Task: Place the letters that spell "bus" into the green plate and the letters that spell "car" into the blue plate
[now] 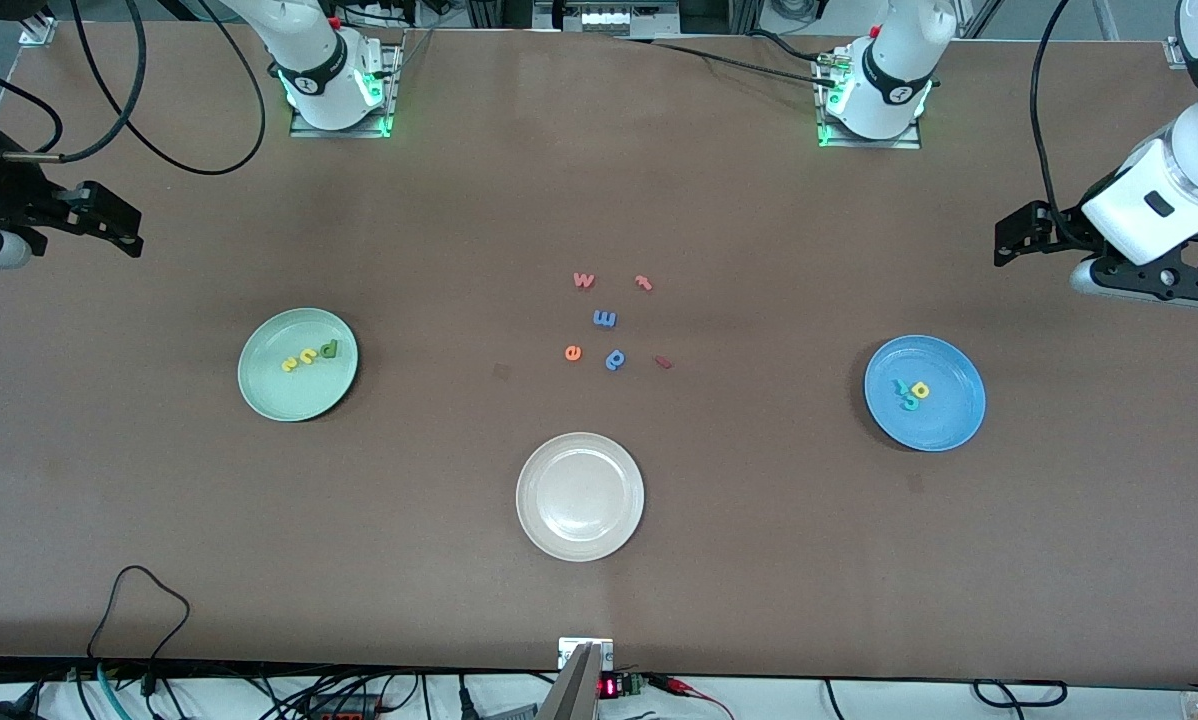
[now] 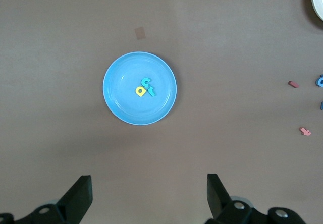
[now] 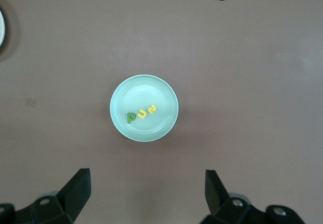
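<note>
The right gripper is hanging released and empty over bare table toward its own end. Below it the green plate is holding the green p, yellow u and yellow s — a tidy row. The blue plate is holding c, r and a in a cluster, while the left gripper is hovering nearby, fingers spread, empty. Several letters are lying outside a plate — judging by this, an arm may still need to reach.

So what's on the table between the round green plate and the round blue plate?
In the front view, loose foam letters lie between the pale green plate and the bright blue plate, with a cream-white plate nearer the camera.
</note>
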Available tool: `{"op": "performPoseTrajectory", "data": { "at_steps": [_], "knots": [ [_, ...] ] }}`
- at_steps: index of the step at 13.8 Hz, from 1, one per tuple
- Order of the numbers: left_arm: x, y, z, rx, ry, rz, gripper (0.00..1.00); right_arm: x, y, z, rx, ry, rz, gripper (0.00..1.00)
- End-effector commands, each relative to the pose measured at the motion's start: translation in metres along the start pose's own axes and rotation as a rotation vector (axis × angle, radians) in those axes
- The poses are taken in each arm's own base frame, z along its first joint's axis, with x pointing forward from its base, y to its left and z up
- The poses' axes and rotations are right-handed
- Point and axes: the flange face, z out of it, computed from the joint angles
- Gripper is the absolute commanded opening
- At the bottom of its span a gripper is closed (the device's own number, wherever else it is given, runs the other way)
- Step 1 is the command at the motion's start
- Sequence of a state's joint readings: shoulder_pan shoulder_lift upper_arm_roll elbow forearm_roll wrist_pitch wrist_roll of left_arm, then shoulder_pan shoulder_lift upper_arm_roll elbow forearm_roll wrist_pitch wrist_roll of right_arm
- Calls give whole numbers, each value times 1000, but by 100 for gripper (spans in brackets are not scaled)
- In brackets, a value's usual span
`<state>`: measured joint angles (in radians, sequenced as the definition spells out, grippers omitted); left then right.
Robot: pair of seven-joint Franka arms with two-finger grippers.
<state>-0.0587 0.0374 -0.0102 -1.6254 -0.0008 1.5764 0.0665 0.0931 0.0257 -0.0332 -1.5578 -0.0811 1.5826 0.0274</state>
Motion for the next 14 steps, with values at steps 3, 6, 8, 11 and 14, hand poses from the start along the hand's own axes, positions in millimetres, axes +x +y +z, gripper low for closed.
{"op": "performPoseTrajectory", "data": {
  "at_steps": [3,6,8,11,14],
  "knots": [
    [-7,9,-6,23,18,23,100,-3,1,1,18,-18,-10,100],
    [-7,9,-6,23,16,23,100,-4,6,2,21,-27,0,100],
    [-7,9,-6,22,16,23,100,-7,4,5,48,-50,6,100],
    [-6,3,-4,21,13,4,100,-8,22,9,87,-61,42,100],
    [-4,-2,-1,18,9,-12,100,-9,29,10,88,-62,51,100]
  ]
}}
